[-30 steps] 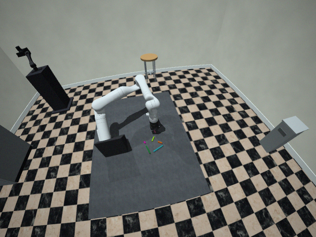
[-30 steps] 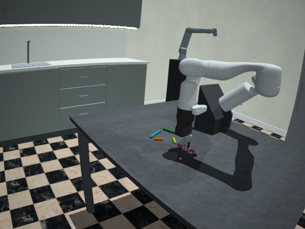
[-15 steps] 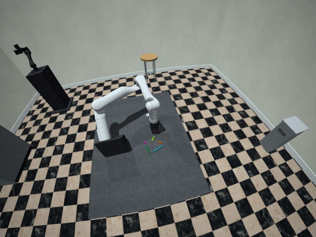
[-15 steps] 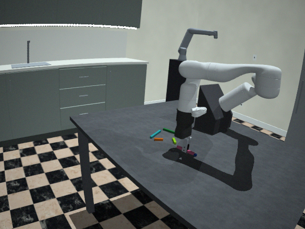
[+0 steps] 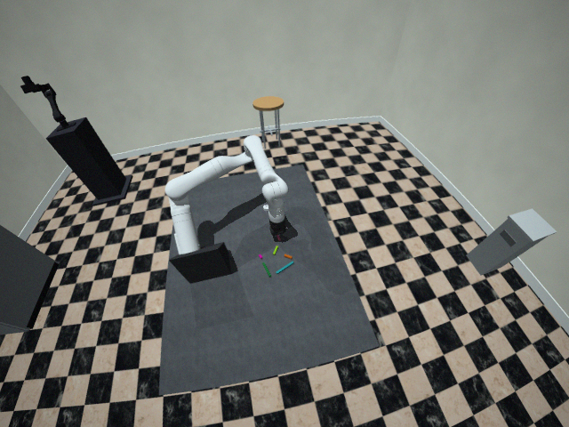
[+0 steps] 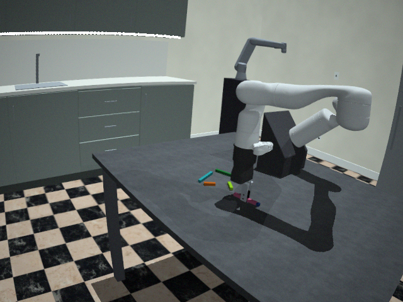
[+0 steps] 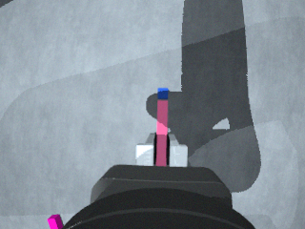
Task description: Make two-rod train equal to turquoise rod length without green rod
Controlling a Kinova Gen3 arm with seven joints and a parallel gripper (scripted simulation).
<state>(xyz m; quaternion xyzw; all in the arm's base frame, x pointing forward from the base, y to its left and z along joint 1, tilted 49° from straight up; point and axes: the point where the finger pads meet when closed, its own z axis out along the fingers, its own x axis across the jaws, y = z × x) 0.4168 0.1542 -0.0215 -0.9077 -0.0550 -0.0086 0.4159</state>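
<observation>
With our end effector [image 5: 277, 234] [image 6: 245, 198] [image 7: 161, 144] clamped on the pink rod [image 5: 278, 237] [image 6: 253, 201] [image 7: 162, 114], we should keep it flat to the table [image 5: 206, 358] [image 6: 146, 165] [image 7: 71, 143], its far end straight against the blue rod [image 6: 257, 204] [image 7: 163, 93], before we gently release.
</observation>
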